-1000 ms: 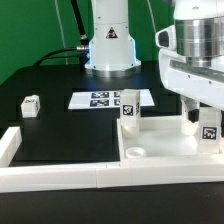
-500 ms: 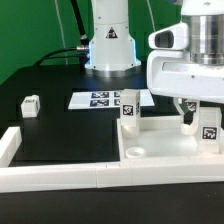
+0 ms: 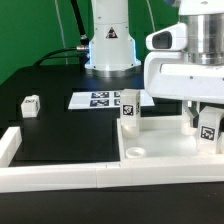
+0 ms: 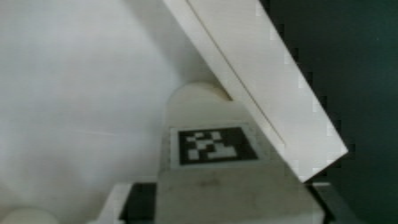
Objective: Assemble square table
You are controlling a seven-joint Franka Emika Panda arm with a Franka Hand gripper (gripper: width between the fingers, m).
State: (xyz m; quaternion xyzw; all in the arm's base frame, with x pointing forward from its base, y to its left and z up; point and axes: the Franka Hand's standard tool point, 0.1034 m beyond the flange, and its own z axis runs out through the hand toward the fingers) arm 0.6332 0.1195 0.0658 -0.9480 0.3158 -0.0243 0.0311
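Observation:
The white square tabletop (image 3: 160, 150) lies at the exterior view's lower right, with its raised rim (image 4: 249, 70) also in the wrist view. One tagged leg (image 3: 128, 112) stands upright in its far left corner. A second tagged leg (image 3: 208, 128) (image 4: 217, 150) stands at the right corner, between my fingers. My gripper (image 3: 205, 122) (image 4: 231, 205) straddles this leg. One finger (image 4: 143, 205) lies against it, while a thin gap shows at the other finger (image 4: 327, 200). A loose leg (image 3: 30, 104) lies on the black table at the left.
The marker board (image 3: 100, 99) lies behind the tabletop. Long white wall bars run along the front (image 3: 60, 176) and the left (image 3: 8, 146). The arm's base (image 3: 110, 45) stands at the back.
My hand turned less than a quarter turn over the right leg between one second ago and half a second ago, then barely shifted. The leg's tag has turned a little.

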